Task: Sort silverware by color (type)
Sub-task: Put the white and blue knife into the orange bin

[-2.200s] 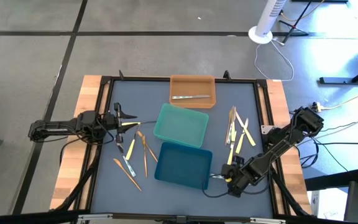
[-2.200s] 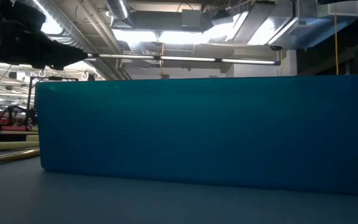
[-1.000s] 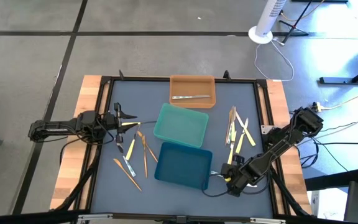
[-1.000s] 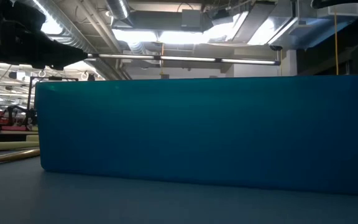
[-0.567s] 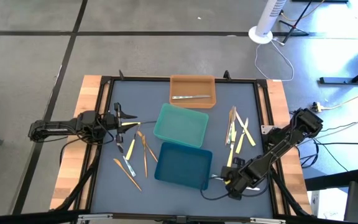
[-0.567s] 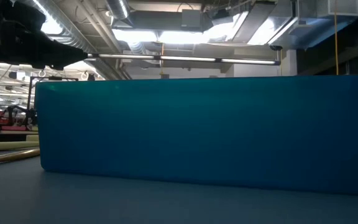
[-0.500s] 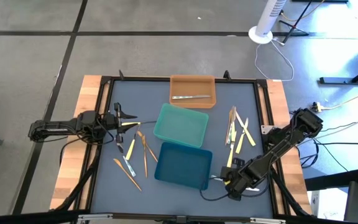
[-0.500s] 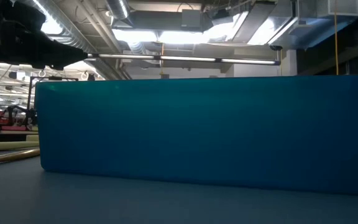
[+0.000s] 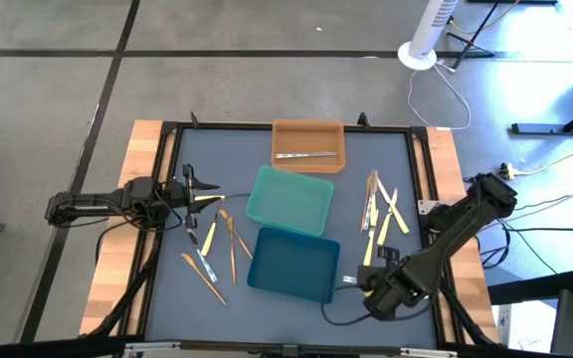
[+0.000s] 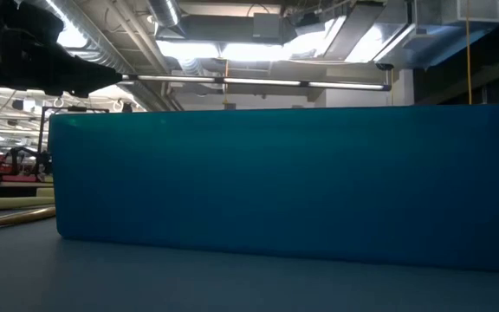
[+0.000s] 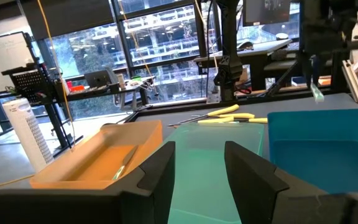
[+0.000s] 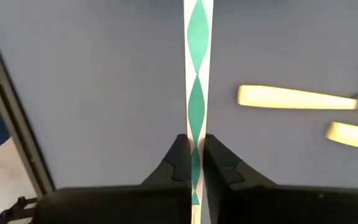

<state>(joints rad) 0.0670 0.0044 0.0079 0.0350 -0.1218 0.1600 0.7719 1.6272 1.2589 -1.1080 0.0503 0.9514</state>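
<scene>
My right gripper (image 12: 194, 155) is above the mat near the table's near right, beside the dark blue tray (image 9: 296, 237). It is shut on a slim silver-grey utensil (image 12: 197, 74) that shows teal reflections. My left gripper (image 11: 197, 168) waits open at the table's left edge, holding nothing. Yellow and orange utensils (image 9: 215, 244) lie on the mat left of the trays. More utensils (image 9: 378, 211) lie on the mat to the right. One silver utensil (image 9: 304, 155) lies in the orange tray (image 9: 308, 126). My right gripper pinches the thin utensil between its two fingers, on a narrow stretch (image 12: 196, 134) of it. The fingers point down from above and cross the utensil. Its free end (image 11: 316, 93) sticks out sideways from the gripper, clear of the mat.
The teal-green tray (image 9: 292, 173) sits between the orange tray and the dark blue one, in a row down the mat's middle. The dark blue tray's wall (image 10: 275, 182) fills the low view. A raised black frame (image 9: 421, 159) borders the mat.
My right gripper has risen straight up from the mat beside the dark blue tray, after shutting on the silver-grey utensil, which has come up with it.
</scene>
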